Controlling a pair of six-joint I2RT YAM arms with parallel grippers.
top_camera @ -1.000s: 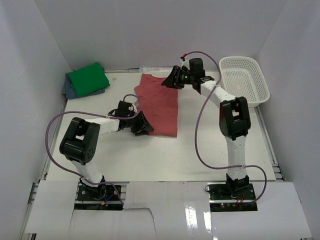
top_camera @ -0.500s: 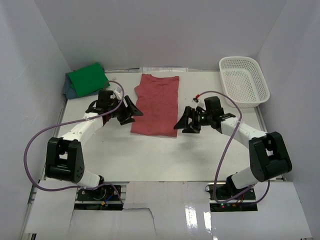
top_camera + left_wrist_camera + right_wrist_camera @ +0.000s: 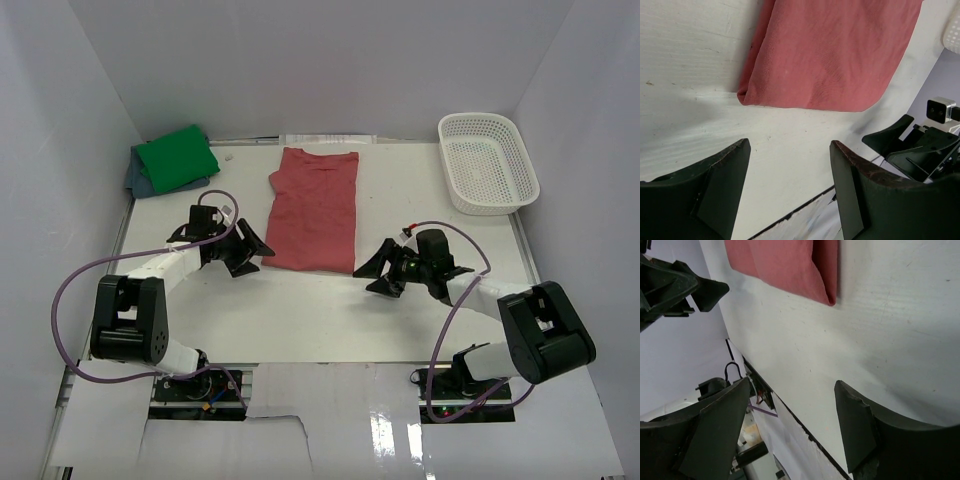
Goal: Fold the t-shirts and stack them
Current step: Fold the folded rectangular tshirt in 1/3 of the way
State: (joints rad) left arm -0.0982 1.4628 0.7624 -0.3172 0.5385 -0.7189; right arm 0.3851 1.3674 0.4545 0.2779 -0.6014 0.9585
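Observation:
A brick-red t-shirt [image 3: 315, 208] lies folded into a long strip at the table's middle back; its near end shows in the left wrist view [image 3: 835, 55] and the right wrist view [image 3: 785, 265]. A green t-shirt [image 3: 176, 157] sits folded on a blue-grey t-shirt [image 3: 140, 182] at the back left. My left gripper [image 3: 257, 248] is open just left of the red shirt's near left corner, holding nothing [image 3: 790, 145]. My right gripper [image 3: 373, 272] is open just right of the near right corner, also empty [image 3: 792, 385].
A white plastic lattice basket [image 3: 488, 163] stands at the back right. Purple cables loop from both arms over the table. White walls close in the table on the left, right and back.
Both grippers opened wider in the last second. The right arm drew back toward the near side and the left arm moved slightly left, both ending beside the shirt's near corners. The shirt lies flat.

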